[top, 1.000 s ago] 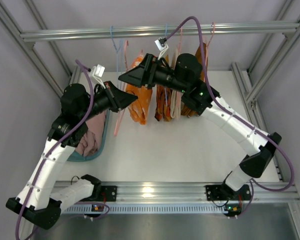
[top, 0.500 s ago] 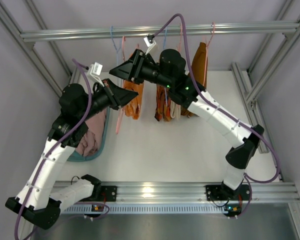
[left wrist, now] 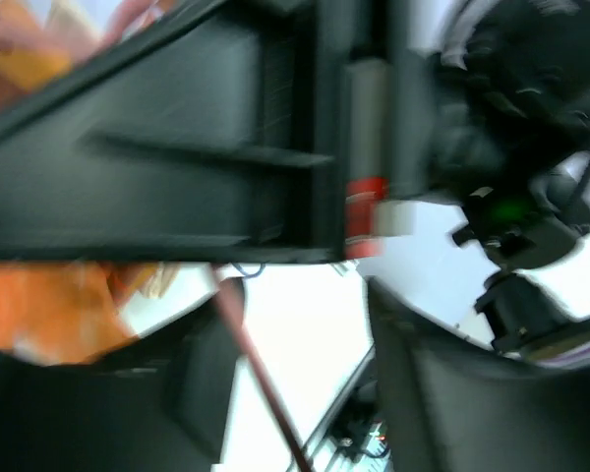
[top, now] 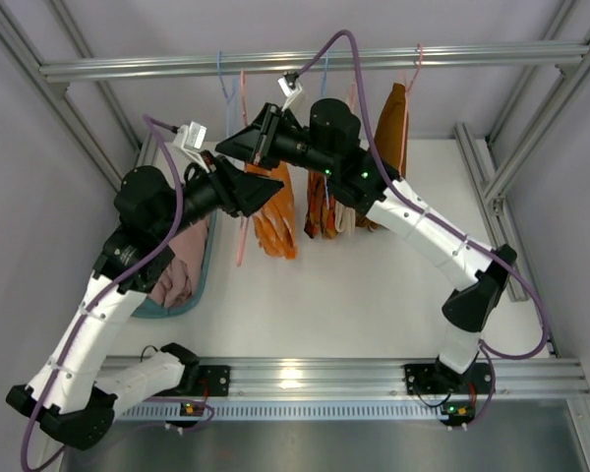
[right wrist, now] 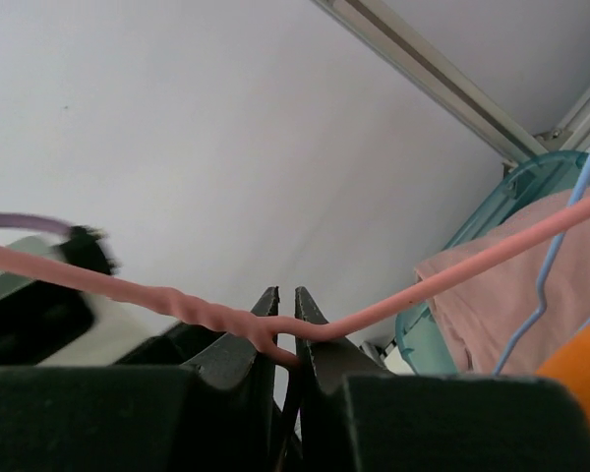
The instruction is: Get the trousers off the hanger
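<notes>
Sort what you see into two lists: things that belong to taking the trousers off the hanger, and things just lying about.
Part of the job:
- orange trousers
- pink hanger, pinched by the right gripper
- left gripper, open, near the orange pair

Just lying about:
- pink cloth, in the basket
- teal basket
- patterned orange garment
- dark brown garment
- blue hanger
- rail
</notes>
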Controlling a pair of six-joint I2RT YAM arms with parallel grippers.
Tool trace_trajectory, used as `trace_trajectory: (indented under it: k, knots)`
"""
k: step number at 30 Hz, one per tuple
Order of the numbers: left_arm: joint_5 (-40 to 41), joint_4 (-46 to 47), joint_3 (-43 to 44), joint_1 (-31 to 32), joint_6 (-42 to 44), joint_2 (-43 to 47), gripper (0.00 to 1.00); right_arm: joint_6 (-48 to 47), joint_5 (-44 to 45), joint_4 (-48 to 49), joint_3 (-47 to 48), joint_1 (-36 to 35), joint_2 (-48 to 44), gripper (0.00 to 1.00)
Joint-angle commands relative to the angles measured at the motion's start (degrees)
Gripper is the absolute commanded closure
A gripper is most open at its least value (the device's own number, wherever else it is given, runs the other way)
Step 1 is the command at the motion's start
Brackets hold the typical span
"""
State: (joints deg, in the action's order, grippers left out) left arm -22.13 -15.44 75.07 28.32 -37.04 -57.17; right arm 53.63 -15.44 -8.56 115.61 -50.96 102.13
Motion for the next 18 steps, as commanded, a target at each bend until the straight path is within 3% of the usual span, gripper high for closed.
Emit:
trace_trajectory:
  k: [1,2,7,12,16,18]
  knots:
    - [-2.30,6.48,4.91,0.86,9.59,2.14,0.39,0.08,-0.72,3.28,0.33,-0.81,-2.53,1.00]
    - [-2.04,5.96,5.00,0.86,14.23,3.80,0.29,-0.19,-0.99,3.46,-0.29,-0.72,-3.24,1.00]
    - [5.07,1.74,5.00,0.86,27.69,9.52,0.27,-0.28,-2.66,3.64,-4.33,0.16,-8.42,1.00]
    - [12.45,-0.98,4.65,0.78,32.81,15.67,0.25,-0.54,-3.80,4.07,-7.24,0.25,-12.12,1.00]
    - [25.34,-4.77,-0.86,0.43,36.42,20.24,0.22,-0.63,-5.03,4.69,-8.30,0.25,-13.88,1.00]
    - [22.85,-6.35,-4.21,-0.62,37.90,22.09,0.18,-0.89,-5.04,4.87,-8.04,0.25,-14.23,1.00]
